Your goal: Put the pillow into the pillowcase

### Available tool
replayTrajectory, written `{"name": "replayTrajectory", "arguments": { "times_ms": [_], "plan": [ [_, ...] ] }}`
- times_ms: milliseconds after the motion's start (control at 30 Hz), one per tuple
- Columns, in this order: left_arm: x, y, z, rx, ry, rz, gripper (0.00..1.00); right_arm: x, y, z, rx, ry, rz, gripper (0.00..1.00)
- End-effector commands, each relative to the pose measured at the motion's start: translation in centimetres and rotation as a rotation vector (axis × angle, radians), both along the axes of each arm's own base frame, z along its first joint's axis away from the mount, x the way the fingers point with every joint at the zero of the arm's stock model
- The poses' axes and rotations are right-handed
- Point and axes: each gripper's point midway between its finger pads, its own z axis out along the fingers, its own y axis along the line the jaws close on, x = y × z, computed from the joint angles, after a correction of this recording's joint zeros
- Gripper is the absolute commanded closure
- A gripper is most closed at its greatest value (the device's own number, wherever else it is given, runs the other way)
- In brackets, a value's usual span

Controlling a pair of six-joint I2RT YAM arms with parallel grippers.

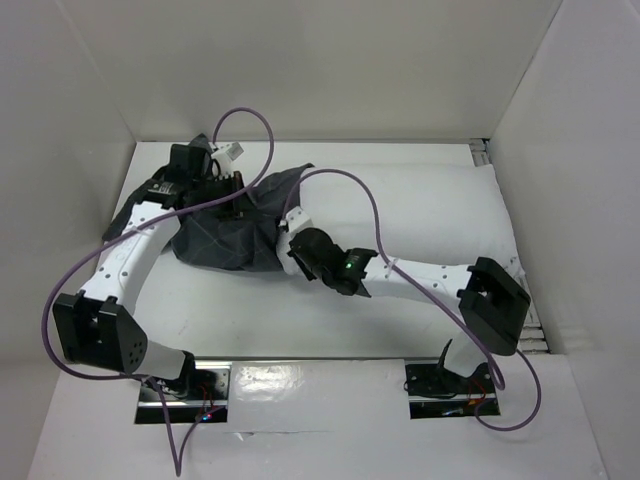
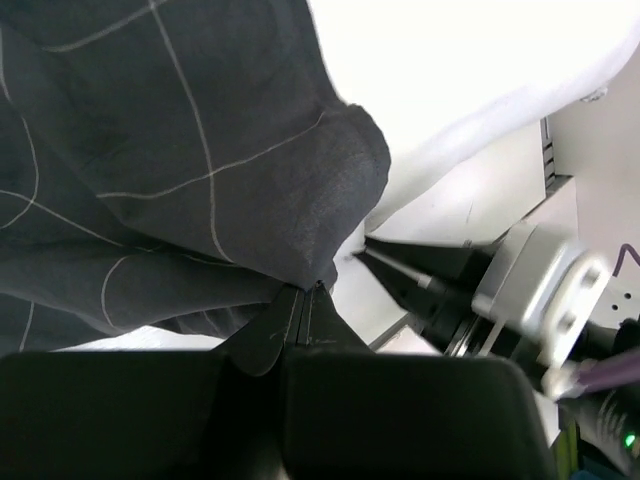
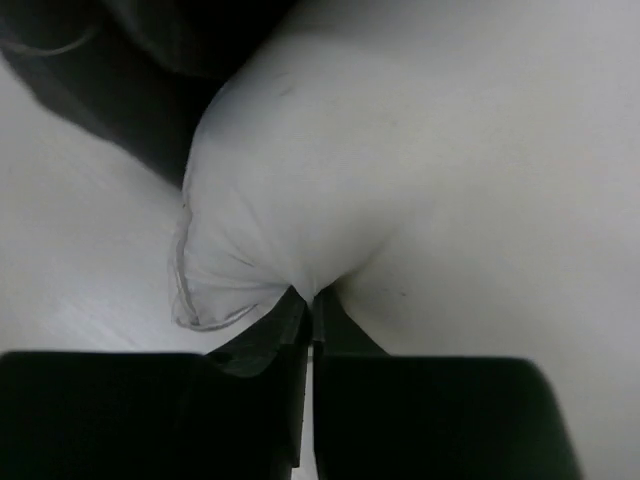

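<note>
The white pillow (image 1: 430,215) lies across the right and middle of the table, its left end at the mouth of the dark grey grid-lined pillowcase (image 1: 225,235). My left gripper (image 1: 243,200) is shut on an edge of the pillowcase (image 2: 200,180), its jaws pinching the cloth in the left wrist view. My right gripper (image 1: 290,240) is shut on a corner of the pillow (image 3: 300,200), the white fabric bunched between its jaws, next to the dark pillowcase (image 3: 120,60).
White walls (image 1: 70,150) close in the table on the left, back and right. Purple cables (image 1: 340,180) loop over the arms and the cloth. The right arm's body (image 2: 500,300) shows close by in the left wrist view.
</note>
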Motion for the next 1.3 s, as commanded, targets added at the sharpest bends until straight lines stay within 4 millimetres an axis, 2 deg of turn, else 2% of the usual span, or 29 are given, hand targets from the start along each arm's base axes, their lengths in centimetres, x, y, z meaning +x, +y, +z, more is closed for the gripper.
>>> {"name": "replayTrajectory", "arguments": {
  "times_ms": [0, 100, 133, 200, 267, 300, 367, 400, 433, 467, 533, 567, 600, 733, 767, 833, 867, 900, 967, 1000, 1033, 1133, 1200, 1267],
  "plan": [
    [1.2, -0.1, 1.5, -0.017, -0.063, -0.008, 1.0, 3.7, 0.8, 4.2, 0.161, -0.1, -0.13, 1.0],
    [0.4, 0.4, 1.2, -0.005, -0.061, -0.01, 1.0, 4.2, 0.7, 6.1, 0.209, -0.121, -0.147, 1.0],
    [0.3, 0.4, 1.7, -0.002, -0.082, -0.015, 1.0, 4.9, 0.5, 7.3, 0.247, -0.136, -0.167, 1.0],
    [-0.4, 0.8, 1.2, 0.0, -0.064, -0.006, 1.0, 6.1, -0.4, 9.0, 0.292, -0.15, -0.199, 1.0],
    [-1.0, 0.8, 1.3, -0.002, -0.066, -0.019, 1.0, 7.5, -1.0, 10.1, 0.316, -0.146, -0.234, 1.0],
    [-1.5, 0.8, 1.7, -0.004, -0.077, -0.033, 1.0, 7.8, -1.0, 10.6, 0.323, -0.146, -0.235, 1.0],
    [-2.2, 0.6, 1.8, -0.014, -0.077, -0.057, 1.0, 8.9, -1.1, 10.4, 0.314, -0.138, -0.247, 1.0],
    [-2.6, 0.6, 1.9, -0.013, -0.072, -0.058, 1.0, 9.3, -0.6, 11.4, 0.335, -0.143, -0.251, 1.0],
    [-2.7, 0.6, 2.0, -0.015, -0.08, -0.072, 1.0, 9.8, -0.6, 11.7, 0.341, -0.149, -0.26, 1.0],
    [-3.1, 0.6, 2.1, -0.015, -0.075, -0.072, 1.0, 10.4, -0.5, 11.3, 0.333, -0.137, -0.26, 1.0],
    [-3.5, 0.7, 2.4, -0.009, -0.086, -0.079, 1.0, 11.2, 0.4, 12.2, 0.357, -0.129, -0.237, 1.0],
    [-3.9, 0.7, 2.6, -0.012, -0.093, -0.092, 1.0, 11.8, 0.7, 10.8, 0.33, -0.102, -0.237, 1.0],
    [-3.8, 0.6, 2.9, -0.013, -0.102, -0.092, 1.0, 12.2, 1.1, 11.4, 0.326, -0.099, -0.237, 1.0],
    [-3.9, 0.6, 3.5, -0.016, -0.114, -0.104, 1.0, 12.6, 3.0, 9.1, 0.296, -0.038, -0.195, 1.0],
    [-3.9, 0.6, 3.5, -0.016, -0.114, -0.104, 1.0, 12.4, 3.5, 9.2, 0.322, -0.025, -0.179, 1.0],
    [-4.1, 0.5, 3.7, -0.017, -0.119, -0.116, 1.0, 13.2, 3.1, 7.7, 0.32, 0.005, -0.174, 1.0],
    [-4.0, 0.5, 3.7, -0.011, -0.127, -0.123, 1.0, 12.9, 3.5, 7.7, 0.346, 0.038, -0.145, 1.0],
    [-3.8, 0.6, 3.4, -0.004, -0.119, -0.117, 1.0, 13.4, 2.7, 6.6, 0.336, 0.075, -0.159, 1.0],
    [-3.9, 0.8, 3.2, 0.004, -0.109, -0.111, 1.0, 13.5, 2.8, 6.7, 0.358, 0.085, -0.154, 1.0],
    [-3.9, 0.8, 3.2, 0.004, -0.109, -0.111, 1.0, 14.0, 2.1, 8.3, 0.388, 0.054, -0.162, 1.0],
    [-3.9, 0.8, 3.2, 0.004, -0.109, -0.111, 1.0, 14.2, 1.7, 8.8, 0.4, 0.05, -0.162, 1.0],
    [-3.8, 0.2, 3.9, -0.04, -0.106, -0.107, 1.0, 14.3, 2.4, 9.8, 0.412, 0.048, -0.128, 1.0],
    [-3.5, -0.3, 4.7, -0.078, -0.121, -0.106, 1.0, 13.3, 3.5, 8.3, 0.398, 0.096, -0.086, 1.0],
    [-2.6, -1.0, 6.0, -0.138, -0.141, -0.107, 1.0, 10.7, 5.2, 4.8, 0.341, 0.158, -0.045, 1.0]
  ]
}}
